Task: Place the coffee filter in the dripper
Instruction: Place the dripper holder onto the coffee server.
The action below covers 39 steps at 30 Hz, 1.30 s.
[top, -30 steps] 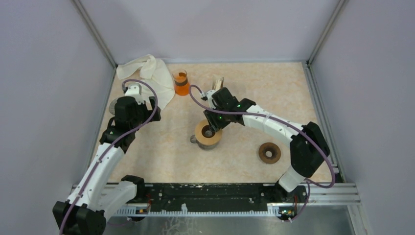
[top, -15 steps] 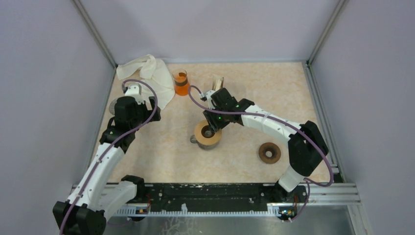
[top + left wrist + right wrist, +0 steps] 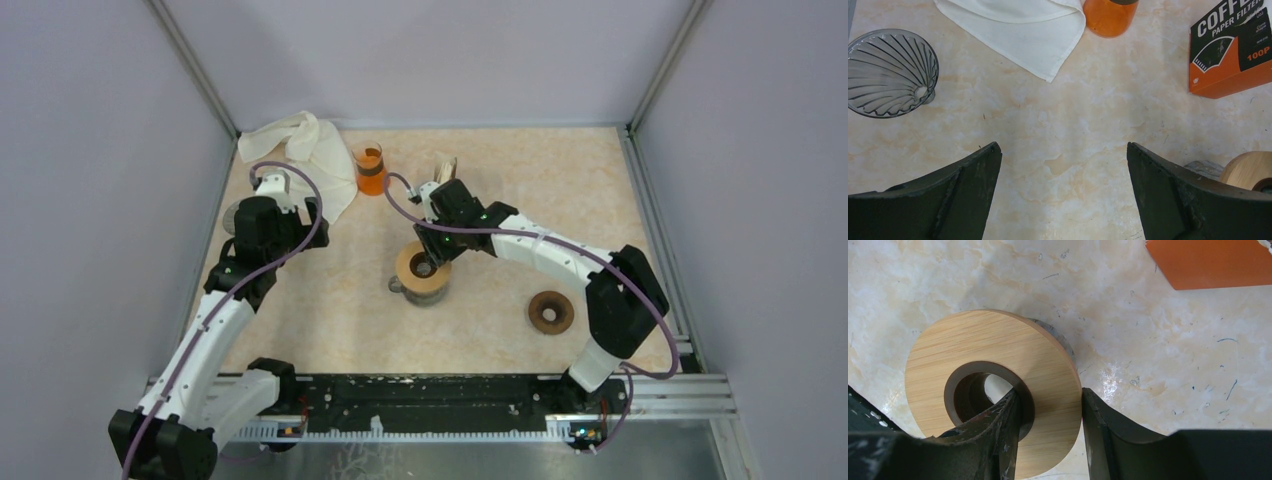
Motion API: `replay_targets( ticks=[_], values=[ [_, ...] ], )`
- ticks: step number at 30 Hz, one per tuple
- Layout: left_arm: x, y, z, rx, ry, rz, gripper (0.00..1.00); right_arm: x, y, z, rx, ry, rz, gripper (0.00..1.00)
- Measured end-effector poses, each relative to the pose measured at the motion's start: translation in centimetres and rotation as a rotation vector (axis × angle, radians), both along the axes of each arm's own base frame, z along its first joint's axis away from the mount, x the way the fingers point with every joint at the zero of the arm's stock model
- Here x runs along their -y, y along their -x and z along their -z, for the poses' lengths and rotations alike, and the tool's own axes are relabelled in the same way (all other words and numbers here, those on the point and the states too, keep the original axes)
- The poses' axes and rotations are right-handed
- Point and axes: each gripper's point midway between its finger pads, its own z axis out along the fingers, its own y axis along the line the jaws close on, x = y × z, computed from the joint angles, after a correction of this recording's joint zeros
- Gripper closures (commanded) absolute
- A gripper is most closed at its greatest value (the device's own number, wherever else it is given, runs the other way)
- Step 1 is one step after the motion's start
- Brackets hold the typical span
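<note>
Though apart, one dripper [image 3: 890, 72], one box [image 3: 1230, 50]

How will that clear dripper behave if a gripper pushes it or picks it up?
The dripper looks like clear ribbed glass or plastic, so it is probably rigid, slick to pinch and possibly breakable. It is a wide cone narrowing to a small base, so a sideways push would likely tip it or roll it in an arc.

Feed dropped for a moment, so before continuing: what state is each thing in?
Left gripper: jaws open, empty.
Right gripper: jaws shut on wooden ring, one inside its hole.
Glass dripper: empty, no filter.
Filter box: open or closed, cannot tell.
Orange beaker: upright, holding orange liquid.
Cloth: rumpled.
</note>
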Motion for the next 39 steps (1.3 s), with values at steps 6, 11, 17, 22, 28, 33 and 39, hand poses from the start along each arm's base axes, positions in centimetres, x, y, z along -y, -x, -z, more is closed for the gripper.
replay_targets(
  ticks=[6, 11, 17, 22, 28, 33, 39],
  values=[
    [0.0, 0.0, 0.1, -0.002, 0.001, 0.002, 0.01, 0.0, 0.0, 0.5, -0.007, 0.009, 0.001, 0.55],
    [0.1, -0.1, 0.2, -0.008, 0.000, 0.003, 0.01, 0.1, 0.0, 0.7, -0.011, 0.016, 0.001, 0.50],
    [0.1, -0.1, 0.3, -0.010, 0.001, 0.004, 0.01, 0.1, 0.0, 0.7, -0.010, 0.016, -0.001, 0.45],
    [0.1, -0.1, 0.3, -0.010, 0.002, 0.005, 0.01, 0.0, 0.0, 0.6, -0.011, 0.013, -0.003, 0.38],
    [-0.1, -0.1, 0.4, -0.013, 0.002, 0.000, 0.01, 0.2, 0.0, -0.6, 0.020, -0.011, 0.002, 0.31],
    [-0.7, -0.3, 0.7, -0.023, 0.008, -0.031, 0.01, 1.5, 0.4, -3.1, 0.092, -0.044, 0.029, 0.26],
    [-3.0, -0.9, 1.9, -0.062, 0.037, -0.144, 0.01, 3.6, 0.9, -5.4, 0.169, -0.077, 0.071, 0.22]
  ],
)
